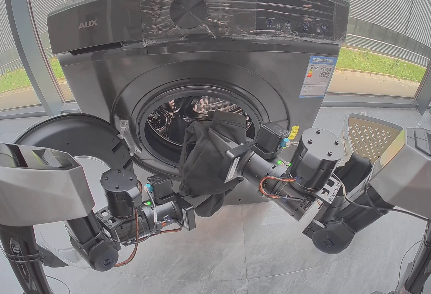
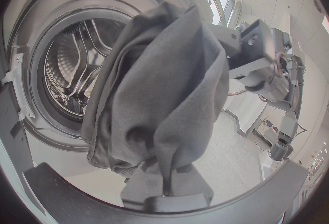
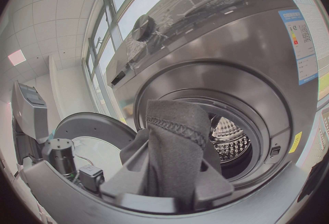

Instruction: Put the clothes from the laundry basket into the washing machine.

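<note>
Head view, centre of frame: a dark garment hangs in front of the washing machine, bunched across the lower right of the drum mouth. None of it looks to be inside yet. The bulk droops below the rim.

Right gripper: clamped on the garment's upper edge, level with the mouth and just outside it. In the right wrist view the hem is folded over and pinched between the fingers.

Left gripper: clamped on the lowest fold, lower centre of frame, under the rim. The left wrist view shows the cloth nipped at the tips.

Door: swung open, left of frame. Laundry basket: right of frame, behind the right arm.

Risks (judgement):
1. The low fold is below the rim. If the right arm pushes in while the left holds low, the cloth would stretch over the lip and snag, or pull out of one grip.
2. If both let go here, the garment would drop to the floor outside the drum.
3. If only the top goes in, the tail would hang out over the seal and get caught when the door closes.
4. The two arms are close together at the mouth, so lifting the left could bring it against the right wrist or the rim.
5. The left grip looks thin and could slip as it lifts.
</note>
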Available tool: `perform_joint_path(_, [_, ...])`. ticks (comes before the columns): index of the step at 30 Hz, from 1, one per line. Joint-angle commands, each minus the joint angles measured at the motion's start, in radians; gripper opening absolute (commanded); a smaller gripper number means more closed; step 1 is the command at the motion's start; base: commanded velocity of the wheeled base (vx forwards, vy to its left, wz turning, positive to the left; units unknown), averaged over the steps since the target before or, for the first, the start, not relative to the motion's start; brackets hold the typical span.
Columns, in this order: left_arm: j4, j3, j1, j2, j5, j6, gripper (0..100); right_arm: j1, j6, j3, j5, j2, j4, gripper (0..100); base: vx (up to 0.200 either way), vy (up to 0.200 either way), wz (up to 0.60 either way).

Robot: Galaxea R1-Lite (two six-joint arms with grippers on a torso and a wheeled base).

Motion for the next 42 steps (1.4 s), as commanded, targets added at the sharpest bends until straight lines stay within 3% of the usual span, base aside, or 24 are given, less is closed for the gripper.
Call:
perform_joint_path(1, [-0.027, 0.025, -0.02, -0.01, 0.012, 0.003, 0, -0.024, -0.002, 0.007, 0.002, 0.015, 0.0, 0, 0.0, 0.0, 0.0])
perform_joint_path(2, [-0.027, 0.026, -0.02, -0.015, 0.012, 0.004, 0, -0.027, 0.0, 0.005, 0.002, 0.016, 0.0, 100, 0.0, 0.0, 0.0])
perform_joint_path(8, [-0.027, 0.009, -0.015, -0.064, 0.004, -0.008, 0, -0.074, -0.017, 0.011, -0.002, 0.042, 0.003, 100, 0.0, 0.0, 0.0])
perform_joint_path(15, [-0.028, -0.023, -0.009, -0.064, 0.014, -0.008, 0, -0.076, -0.034, 0.02, -0.015, 0.055, 0.006, 100, 0.0, 0.0, 0.0])
perform_joint_path(17, [-0.028, -0.057, -0.004, -0.064, 0.044, -0.009, 0, -0.082, -0.035, 0.022, -0.055, 0.059, 0.017, 100, 0.0, 0.0, 0.0])
perform_joint_path(22, [-0.03, -0.11, 0.0, -0.064, 0.129, -0.017, 0, -0.11, -0.035, 0.044, -0.06, 0.059, 0.023, 100, 0.0, 0.0, 0.0])
perform_joint_path(35, [-0.03, -0.115, 0.017, -0.108, 0.146, -0.023, 0, -0.113, -0.035, 0.12, -0.063, 0.091, 0.045, 100, 0.0, 0.0, 0.0])
perform_joint_path(42, [-0.03, -0.175, 0.028, -0.105, 0.202, -0.039, 0, -0.113, -0.035, 0.182, -0.063, 0.131, 0.046, 100, 0.0, 0.0, 0.0])
